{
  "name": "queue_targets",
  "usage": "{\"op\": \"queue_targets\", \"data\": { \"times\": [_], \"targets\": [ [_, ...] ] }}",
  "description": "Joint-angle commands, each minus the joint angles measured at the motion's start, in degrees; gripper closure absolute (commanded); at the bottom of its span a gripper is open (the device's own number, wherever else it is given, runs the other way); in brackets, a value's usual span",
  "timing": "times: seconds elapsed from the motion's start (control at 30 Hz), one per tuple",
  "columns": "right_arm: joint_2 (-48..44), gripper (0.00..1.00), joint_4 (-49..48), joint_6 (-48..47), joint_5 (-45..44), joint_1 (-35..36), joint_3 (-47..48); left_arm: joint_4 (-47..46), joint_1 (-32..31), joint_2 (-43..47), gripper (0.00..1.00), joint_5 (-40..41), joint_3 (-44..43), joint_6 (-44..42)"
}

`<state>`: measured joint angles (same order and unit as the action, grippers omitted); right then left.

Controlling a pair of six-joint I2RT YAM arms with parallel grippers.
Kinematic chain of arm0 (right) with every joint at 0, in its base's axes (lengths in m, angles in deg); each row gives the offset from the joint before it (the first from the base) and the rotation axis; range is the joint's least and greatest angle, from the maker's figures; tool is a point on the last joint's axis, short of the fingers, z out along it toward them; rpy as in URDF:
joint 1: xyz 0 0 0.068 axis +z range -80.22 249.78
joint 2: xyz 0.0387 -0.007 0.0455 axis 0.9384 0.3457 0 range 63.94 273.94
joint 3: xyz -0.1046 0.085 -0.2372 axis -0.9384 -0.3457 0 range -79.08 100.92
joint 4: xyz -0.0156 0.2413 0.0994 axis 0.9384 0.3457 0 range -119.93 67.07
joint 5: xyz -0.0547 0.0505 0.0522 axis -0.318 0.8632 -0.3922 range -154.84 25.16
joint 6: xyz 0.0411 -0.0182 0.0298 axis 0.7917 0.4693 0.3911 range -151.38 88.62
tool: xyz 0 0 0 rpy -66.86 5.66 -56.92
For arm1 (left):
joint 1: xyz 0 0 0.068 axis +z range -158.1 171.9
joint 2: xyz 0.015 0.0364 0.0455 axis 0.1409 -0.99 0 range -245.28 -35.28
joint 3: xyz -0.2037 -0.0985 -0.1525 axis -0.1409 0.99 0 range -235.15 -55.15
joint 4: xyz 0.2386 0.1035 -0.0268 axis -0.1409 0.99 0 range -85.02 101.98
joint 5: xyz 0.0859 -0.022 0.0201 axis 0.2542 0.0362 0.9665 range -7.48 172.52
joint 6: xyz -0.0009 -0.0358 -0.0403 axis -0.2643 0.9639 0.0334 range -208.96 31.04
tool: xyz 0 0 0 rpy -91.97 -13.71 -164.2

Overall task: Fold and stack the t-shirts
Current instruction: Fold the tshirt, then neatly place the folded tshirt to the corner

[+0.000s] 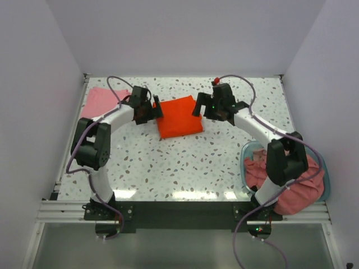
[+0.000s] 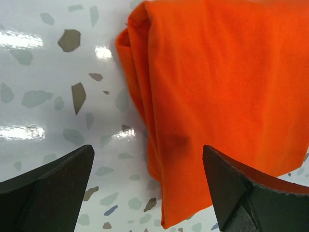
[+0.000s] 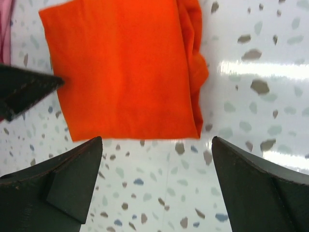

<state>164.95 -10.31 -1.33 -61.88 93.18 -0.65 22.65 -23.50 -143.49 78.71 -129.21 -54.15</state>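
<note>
Top external view has the orange shirt (image 1: pixel 179 124) folded into a thick square on the table (image 1: pixel 168 168), lying between the left hand (image 1: pixel 152 110) and the right hand (image 1: pixel 199 106). Each hand sits just off one side edge of the shirt. Both hands have their fingers spread wide and hold nothing.

The edge facing the left hand is a loose bunch of layers, not a clean crease. A shallow pinch there would probably catch only the top layers, and lifting would then peel the fold open. If one hand closes or pulls before the other, the bundle may skew or slide on the glossy table.

A pink shirt (image 1: pixel 101 101) lies flat beyond the left hand's outer side. More salmon shirts (image 1: pixel 297 190) are heaped in the tub (image 1: pixel 245 154) back by the right arm's base.
</note>
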Motion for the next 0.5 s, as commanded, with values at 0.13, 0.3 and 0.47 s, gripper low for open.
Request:
{"op": "queue_targets", "data": {
  "times": [0.13,0.3,0.47],
  "targets": [
    [-16.8,0.01,-0.3,2.2,-1.0,3.1,-17.4,7.2,-5.4,-7.7,0.04,12.4,-8.2,0.3],
    [-28.5,0.01,4.3,1.9,-6.4,3.3,-22.6,10.0,-6.7,-12.1,0.17,14.2,-10.3,2.6],
    [-34.0,0.01,5.6,1.1,-7.2,3.3,-24.8,11.1,-8.4,-15.7,0.35,14.3,-12.9,2.3]
  ]
}}
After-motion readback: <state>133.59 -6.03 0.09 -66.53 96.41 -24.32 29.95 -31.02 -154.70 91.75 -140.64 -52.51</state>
